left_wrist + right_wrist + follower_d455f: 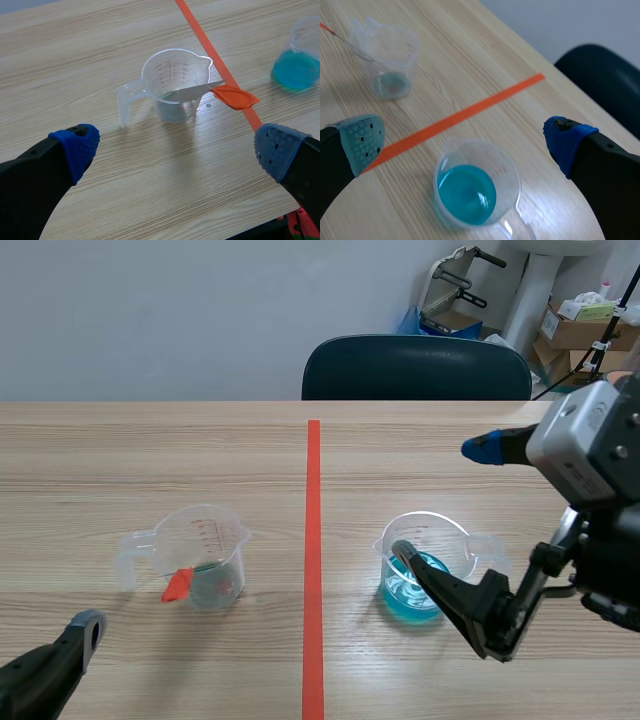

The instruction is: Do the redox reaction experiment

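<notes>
A clear measuring beaker point(207, 545) stands left of the tape line with a little greenish liquid in it. A metal spatula with an orange handle point(177, 585) leans inside it. A second beaker point(432, 532) right of the line holds blue liquid point(405, 595). My right gripper point(442, 502) hangs open above this beaker, one finger on each side; the blue beaker point(475, 192) lies just under the right gripper point(464, 141). My left gripper point(177, 145) is open, low and short of the clear beaker point(175, 82), whose spatula handle point(234, 96) juts out over its near rim.
An orange-red tape line point(313, 570) divides the wooden table down the middle. A dark chair back point(415, 368) stands behind the far edge, with cardboard boxes point(585, 328) at the back right. The left arm's finger point(86, 628) rests near the front left corner.
</notes>
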You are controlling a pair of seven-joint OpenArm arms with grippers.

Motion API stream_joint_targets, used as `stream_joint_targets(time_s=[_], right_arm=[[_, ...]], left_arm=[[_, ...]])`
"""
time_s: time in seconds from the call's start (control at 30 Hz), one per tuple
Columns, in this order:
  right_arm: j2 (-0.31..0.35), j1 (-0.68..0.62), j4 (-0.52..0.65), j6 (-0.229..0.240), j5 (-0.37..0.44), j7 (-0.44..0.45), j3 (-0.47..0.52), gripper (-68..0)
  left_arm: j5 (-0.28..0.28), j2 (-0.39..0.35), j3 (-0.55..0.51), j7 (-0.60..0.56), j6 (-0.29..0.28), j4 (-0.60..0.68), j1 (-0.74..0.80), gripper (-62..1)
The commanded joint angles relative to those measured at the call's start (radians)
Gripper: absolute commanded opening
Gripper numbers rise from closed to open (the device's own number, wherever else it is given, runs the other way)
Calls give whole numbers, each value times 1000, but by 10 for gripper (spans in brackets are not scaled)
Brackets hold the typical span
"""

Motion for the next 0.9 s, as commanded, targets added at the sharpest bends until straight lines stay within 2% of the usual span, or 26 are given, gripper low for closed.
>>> stream_joint_targets(time_s=[0.0, 0.13, 0.47, 0.67, 0.8, 0.87], right_arm=[[18, 53, -11, 11, -14, 40, -28, 4], [21, 175, -69, 42, -89, 93, -147, 4], [12, 472, -216, 42, -223, 241, -498, 4], [-56, 608, -348, 31, -304, 318, -663, 4], [-120, 673, -431, 23, -336, 362, -732, 4], [-149, 699, -461, 2, -355, 378, -760, 4]], left_arm=[[-5, 0, -1, -17, -2, 9, -5, 14], [-5, 0, -1, -17, -2, 9, -5, 14], [-6, 0, -1, -17, -2, 9, -5, 14], [-6, 0, -1, -17, -2, 9, -5, 14], [-6, 0, -1, -17, -2, 9, -5, 14], [-6, 0, -1, -17, -2, 9, -5, 14]])
